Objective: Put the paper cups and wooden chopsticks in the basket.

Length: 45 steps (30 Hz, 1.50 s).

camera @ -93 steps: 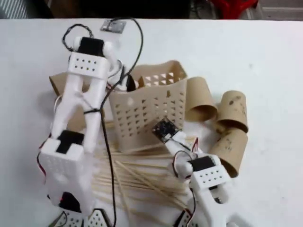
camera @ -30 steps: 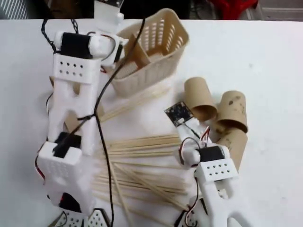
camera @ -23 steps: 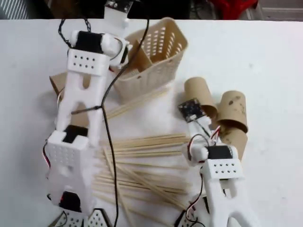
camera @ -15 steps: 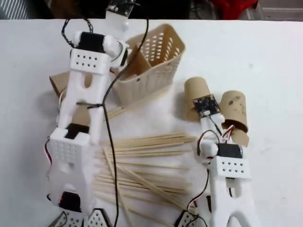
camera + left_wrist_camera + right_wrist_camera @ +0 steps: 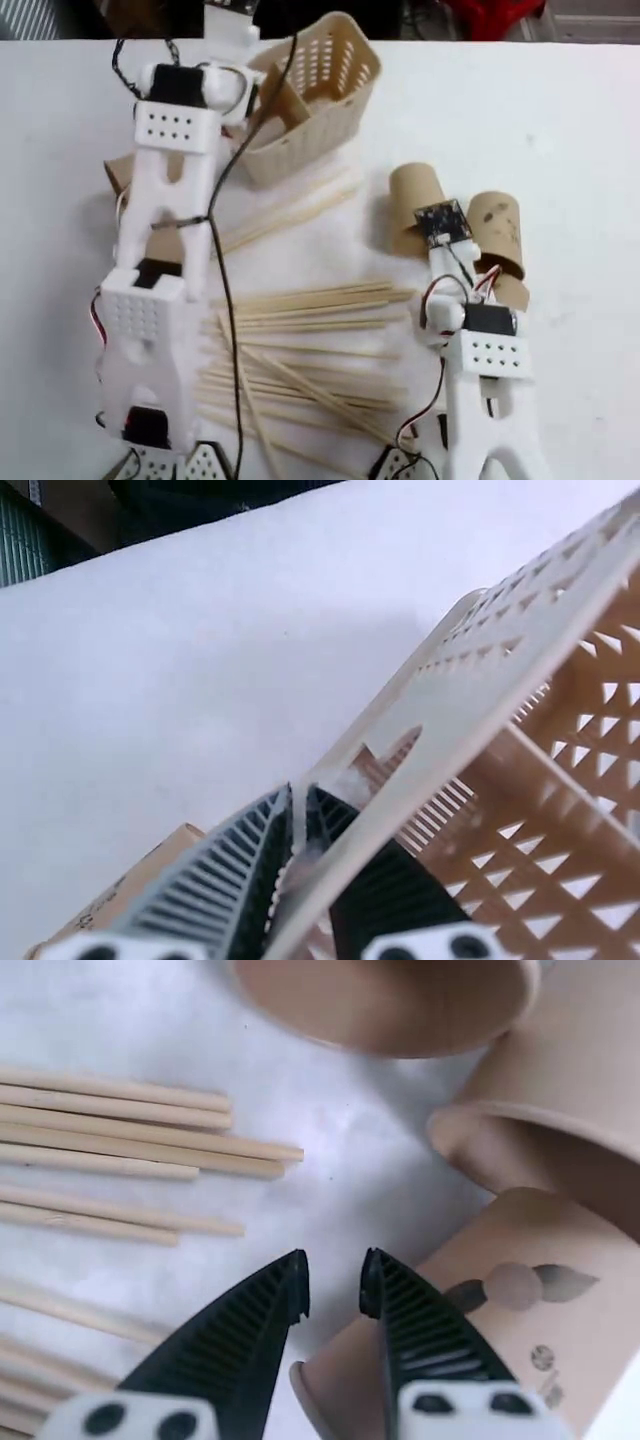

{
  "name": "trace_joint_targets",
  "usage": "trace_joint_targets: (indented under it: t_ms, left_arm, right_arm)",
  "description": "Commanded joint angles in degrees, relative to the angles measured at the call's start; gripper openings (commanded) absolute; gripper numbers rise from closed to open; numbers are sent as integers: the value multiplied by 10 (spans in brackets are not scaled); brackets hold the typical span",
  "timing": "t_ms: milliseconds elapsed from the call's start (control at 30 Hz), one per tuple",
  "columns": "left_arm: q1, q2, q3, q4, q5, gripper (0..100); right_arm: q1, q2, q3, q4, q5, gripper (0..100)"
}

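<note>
While the left gripper [image 5: 298, 825] clamps the tilted basket [image 5: 340, 60] at upper centre, no paper cup is inside; the cups [image 5: 420, 205] and chopsticks [image 5: 300, 340] lie outside, with the right gripper [image 5: 335, 1285] parted and empty.

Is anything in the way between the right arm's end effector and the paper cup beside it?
Nothing visible. The right end effector hangs open beside the lying paper cup, only bare table between; the chopsticks lie on its other side.
</note>
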Motion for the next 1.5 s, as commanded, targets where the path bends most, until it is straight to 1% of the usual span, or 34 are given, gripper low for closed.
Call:
trace_joint_targets:
  t_ms: [0,133,233,333,533,633,733,800,967,1133,1367,1467]
  left_arm:
    - [-4,16,-35,-20,-4,20]
    - [-12,49,-35,-31,-4,20]
    - [-12,52,-31,-17,-4,20]
    - [-6,54,-35,32,-11,20]
    - [4,51,-36,91,-26,20]
    - [4,55,-70,125,-31,20]
    - [11,56,-100,161,-74,20]
    - [16,56,-105,177,-86,20]
    - [24,52,-107,179,-91,20]
    - [46,40,-104,183,-84,20]
    - [47,15,-103,183,-79,20]
    - [43,16,-105,160,-80,24]
  right_arm:
    - [6,-5,-11,2,0,106]
    - [6,-5,-11,4,0,106]
    - [6,-5,-11,3,0,106]
    - [5,-5,-11,2,0,106]
    - [3,-5,-11,3,1,106]
    - [4,-5,-10,4,1,106]
    - [5,-4,-10,4,1,106]
    - [5,-4,-10,4,1,106]
    - [5,-2,-10,4,1,106]
    - [2,-1,-10,3,1,106]
    - [2,0,-10,1,1,106]
    - [2,0,-10,1,1,106]
